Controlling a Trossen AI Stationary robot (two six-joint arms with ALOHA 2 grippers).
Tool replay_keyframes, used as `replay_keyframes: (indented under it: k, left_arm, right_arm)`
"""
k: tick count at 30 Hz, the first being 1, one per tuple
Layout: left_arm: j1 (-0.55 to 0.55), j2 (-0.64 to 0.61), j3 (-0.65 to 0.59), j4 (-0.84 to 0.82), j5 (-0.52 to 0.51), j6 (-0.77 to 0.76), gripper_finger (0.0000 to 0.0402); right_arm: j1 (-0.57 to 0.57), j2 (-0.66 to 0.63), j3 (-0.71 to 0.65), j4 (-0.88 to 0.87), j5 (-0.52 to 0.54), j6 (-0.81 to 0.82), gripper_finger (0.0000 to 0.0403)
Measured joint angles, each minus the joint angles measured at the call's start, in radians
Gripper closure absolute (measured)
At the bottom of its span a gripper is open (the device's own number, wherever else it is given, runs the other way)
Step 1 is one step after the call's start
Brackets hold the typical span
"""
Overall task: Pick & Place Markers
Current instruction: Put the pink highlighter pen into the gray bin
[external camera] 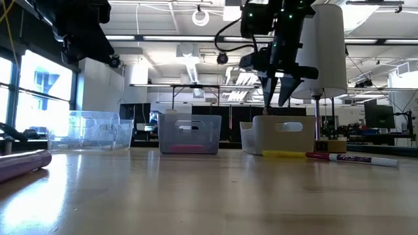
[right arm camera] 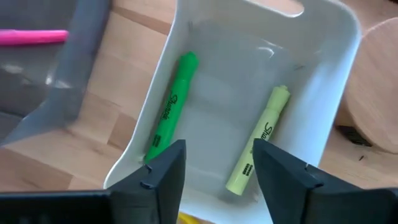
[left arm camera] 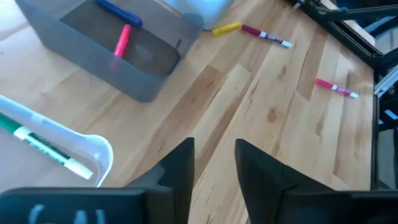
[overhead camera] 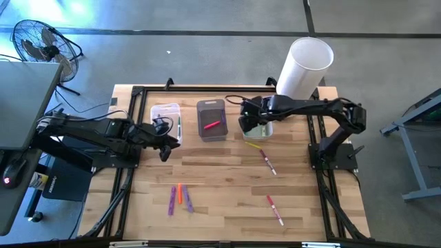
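Note:
My right gripper (overhead camera: 249, 124) (right arm camera: 217, 165) hangs open over the white bin (right arm camera: 323, 93) (external camera: 284, 134) and holds nothing. A green marker (right arm camera: 171, 109) and a yellow-green marker (right arm camera: 258, 149) lie flat on that bin's floor. My left gripper (overhead camera: 165, 148) (left arm camera: 214, 168) is open and empty above bare table, just near of the clear bin (overhead camera: 165, 116), which holds a green-and-white marker (left arm camera: 37, 140). The grey bin (overhead camera: 211, 120) holds a pink marker (left arm camera: 122, 40) and a blue one (left arm camera: 118, 11). A yellow marker (overhead camera: 253, 145), two red-and-white markers (overhead camera: 269, 163) (overhead camera: 275, 210) and two purple markers (overhead camera: 172, 200) flanking an orange one (overhead camera: 179, 193) lie on the table.
A tall white cylinder (overhead camera: 303, 69) stands at the far edge behind the white bin. The three bins sit in a row along the far part of the table. Black frame rails (overhead camera: 127, 172) run along both sides. A fan (overhead camera: 41, 45) stands on the floor, off the table.

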Motion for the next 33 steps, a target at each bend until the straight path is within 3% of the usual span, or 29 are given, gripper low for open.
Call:
replay_keyframes:
  k: [5,9,19,24,33]
  left_arm:
    - [0.0,0.015,0.0,0.022,0.009,0.02,0.0277]
    - [0.0,0.02,0.001,-0.027,0.038,-0.179,0.0289]
    - [-0.04,0.082,0.009,-0.428,0.212,-0.708,0.032]
    - [-0.173,0.124,0.009,-0.38,0.209,-0.931,0.0324]
    - [-0.543,0.321,0.014,-0.213,0.065,-1.413,0.0324]
  right_arm:
    - [0.02,-0.07,0.0,-0.005,0.053,-0.03,0.0221]
    - [0.043,-0.125,0.0,-0.013,0.101,-0.046,0.0225]
    - [0.07,-0.2,0.001,-0.018,0.199,-0.146,0.0237]
    - [0.069,-0.2,0.001,-0.019,0.211,-0.188,0.0242]
    - [0.07,-0.2,0.001,-0.019,0.211,-0.297,0.0246]
